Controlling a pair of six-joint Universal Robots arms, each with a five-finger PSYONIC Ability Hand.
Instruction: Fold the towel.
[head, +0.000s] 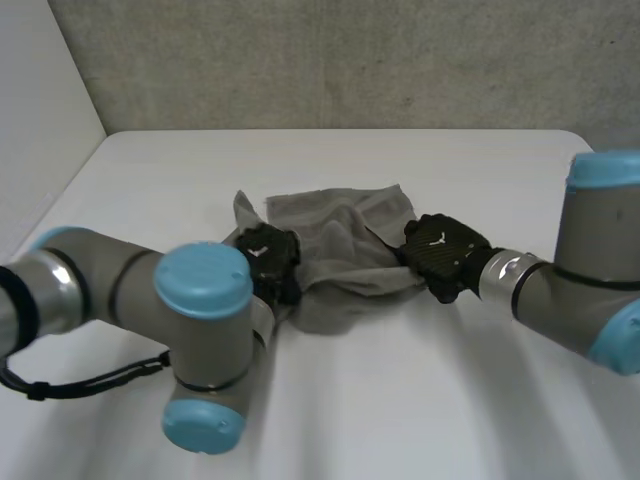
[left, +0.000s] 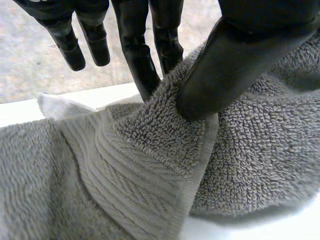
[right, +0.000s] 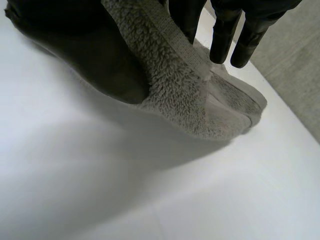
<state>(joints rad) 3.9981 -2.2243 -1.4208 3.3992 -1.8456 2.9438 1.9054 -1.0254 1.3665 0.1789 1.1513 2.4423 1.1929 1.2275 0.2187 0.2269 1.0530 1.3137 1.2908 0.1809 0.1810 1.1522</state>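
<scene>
A grey terry towel (head: 345, 250) lies crumpled in the middle of the white table (head: 400, 400). My left hand (head: 268, 262) is on its left edge; in the left wrist view the thumb (left: 235, 65) pinches a raised fold of the towel (left: 150, 150) against a finger (left: 140, 65). My right hand (head: 445, 255) is at the towel's right edge; there the thumb (right: 85, 55) and fingers (right: 220, 35) pinch the towel's hemmed edge (right: 180, 85), lifted a little off the table.
A grey wall (head: 350, 60) runs behind the table's far edge, and a white panel (head: 40, 110) stands at the left. Bare tabletop lies in front of the towel and beyond it.
</scene>
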